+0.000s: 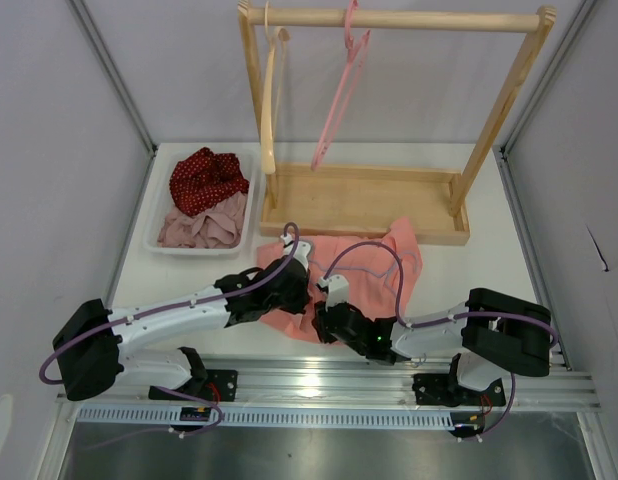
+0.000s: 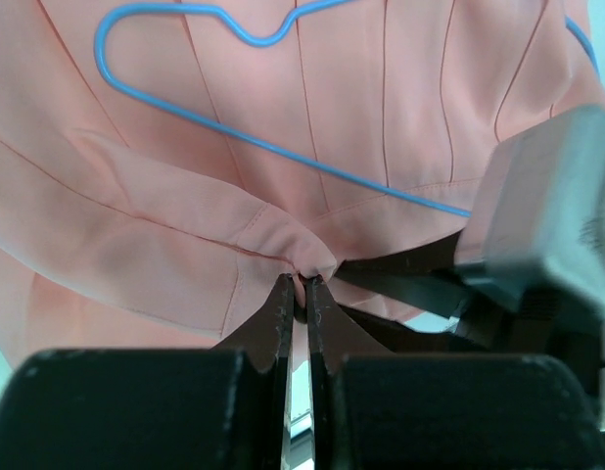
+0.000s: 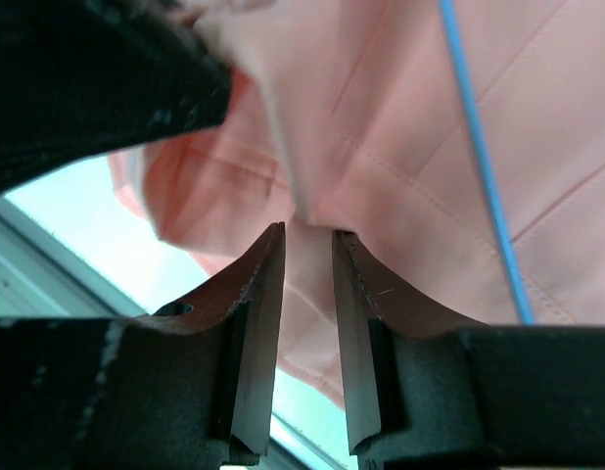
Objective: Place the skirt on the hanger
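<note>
Two black fingers of the left gripper are pressing almost together, pinching a raised fold of the salmon-pink pleated fabric skirt. The right gripper is standing part open just beside it, with skirt cloth lying at the narrow gap between its tips; whether it is gripping that cloth I cannot tell. A thin pale blue wire hanger is lying flat on top of the skirt, one shoulder end curving at the upper left of the left wrist view. From above, the skirt is lying spread on the white table, just in front of the wooden clothes rack. A white tray is sitting to the rack's left, holding a red white-dotted cloth and a dull mauve-pink cloth.
</note>
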Motion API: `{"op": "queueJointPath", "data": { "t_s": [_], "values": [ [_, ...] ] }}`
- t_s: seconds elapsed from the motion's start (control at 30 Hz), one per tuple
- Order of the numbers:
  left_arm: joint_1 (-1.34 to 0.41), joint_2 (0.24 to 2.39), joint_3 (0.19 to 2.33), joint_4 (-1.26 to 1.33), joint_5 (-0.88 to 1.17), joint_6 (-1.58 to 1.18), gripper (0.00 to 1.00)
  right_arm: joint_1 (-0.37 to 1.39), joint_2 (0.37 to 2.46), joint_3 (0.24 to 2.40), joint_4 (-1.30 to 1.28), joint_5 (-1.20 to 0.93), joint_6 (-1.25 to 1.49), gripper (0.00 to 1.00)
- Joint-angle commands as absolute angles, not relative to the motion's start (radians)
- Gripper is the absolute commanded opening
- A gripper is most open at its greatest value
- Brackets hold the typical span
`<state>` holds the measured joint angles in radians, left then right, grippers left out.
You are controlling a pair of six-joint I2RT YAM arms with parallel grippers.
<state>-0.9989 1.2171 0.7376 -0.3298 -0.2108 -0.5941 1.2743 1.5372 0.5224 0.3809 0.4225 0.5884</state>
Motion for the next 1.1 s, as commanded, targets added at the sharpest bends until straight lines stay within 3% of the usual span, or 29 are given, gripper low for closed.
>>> {"op": "queueJointPath", "data": {
  "t_s": [0.0,0.6,0.7,0.83,0.93,1.07],
  "values": [
    [-0.994,1.180,0.720,-0.313,-0.195,-0.624,0.00,1.278,1.513,0.545,0.410,0.531,0.561,0.32],
    [-0.994,1.138,0.689,-0.330,-0.201,-0.634,0.00,1.227,1.605,0.618,0.505,0.503,0.463,0.34],
    [-0.994,1.135,0.686,-0.337,-0.204,-0.632,0.00,1.236,1.582,0.614,0.482,0.549,0.469,0.30],
    [-0.994,1.135,0.684,-0.337,-0.199,-0.634,0.00,1.223,1.563,0.601,0.454,0.583,0.489,0.07],
    [-0.994,1.129,0.678,-0.341,-0.201,-0.630,0.00,1.210,1.557,0.612,0.414,0.595,0.489,0.01],
    [-0.994,1.106,0.654,-0.322,-0.195,-0.621,0.00,1.189,1.557,0.630,0.390,0.595,0.488,0.00]
  ]
}}
